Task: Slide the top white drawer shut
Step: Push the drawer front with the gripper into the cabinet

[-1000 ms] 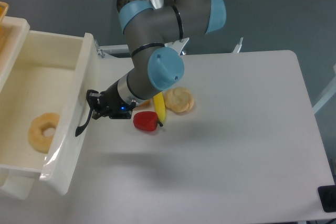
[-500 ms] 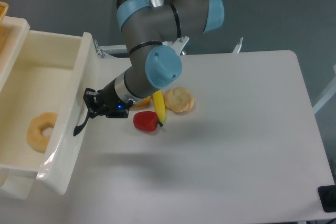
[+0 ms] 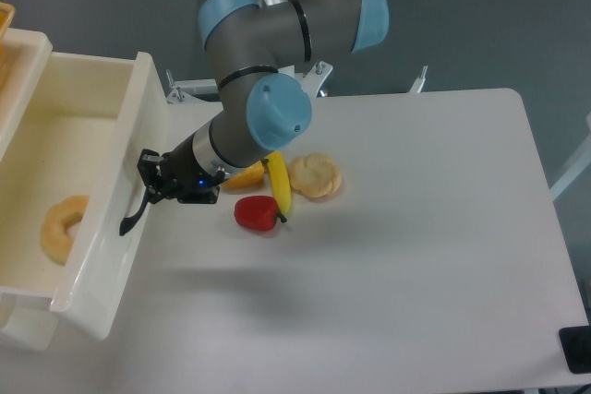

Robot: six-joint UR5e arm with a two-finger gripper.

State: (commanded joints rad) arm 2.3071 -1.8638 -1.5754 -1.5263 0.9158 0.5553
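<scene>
From the fixed camera, my arm (image 3: 263,53) comes down from the top centre of the frame and bends toward the left. My gripper (image 3: 148,182) sits at middle left, pressed up against the front panel of the top white drawer (image 3: 97,219). My fingers (image 3: 146,165) are dark and bunched right at the black arched handle (image 3: 135,212); I cannot tell how far apart they stand, or whether they clasp the handle or only push against the panel beside it.

The top white drawer fills the left side of the frame, pulled out from the white cabinet body (image 3: 23,57) at the upper left edge. It is deep and glossy, its front panel slanting from the upper middle left down to the lower left. Inside it, low near the left edge, lies a pale doughnut-shaped ring (image 3: 57,228).

On the white table (image 3: 416,256), just right of my wrist, a small group of foods lies close together in the centre of the frame: a red pepper (image 3: 257,213), a yellow banana (image 3: 278,185) touching its upper right side, an orange piece (image 3: 244,175) partly hidden behind my forearm, and a pale round biscuit (image 3: 315,174) just right of the banana.
</scene>
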